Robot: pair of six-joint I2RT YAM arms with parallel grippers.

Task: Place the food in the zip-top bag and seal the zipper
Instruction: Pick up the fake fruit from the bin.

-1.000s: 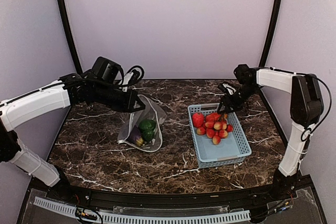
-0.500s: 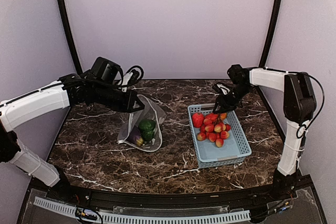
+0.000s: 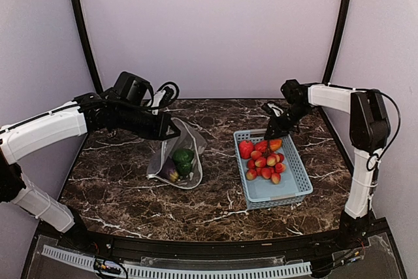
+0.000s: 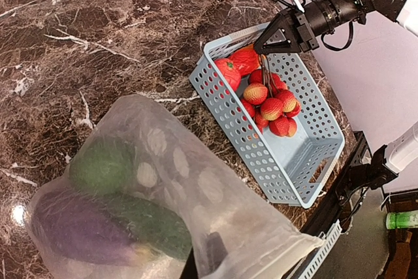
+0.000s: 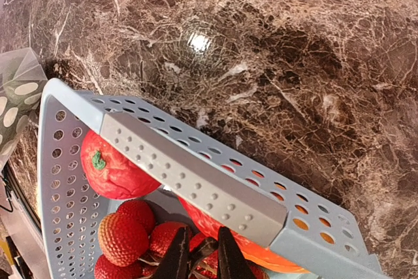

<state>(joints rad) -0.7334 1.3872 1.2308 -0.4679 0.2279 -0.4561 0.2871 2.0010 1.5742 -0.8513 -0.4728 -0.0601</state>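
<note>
Right end effector (image 5: 203,243), closing on the thin stems of the red fruit bunch (image 4: 271,102), may drop it or snag the blue basket (image 3: 282,191) rim when lifting.

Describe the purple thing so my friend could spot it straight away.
On the dark marble table, look left to the clear dotted bag. Inside, at its lower end, lies the eggplant: the only dark purple piece, next to the green pieces.
</note>
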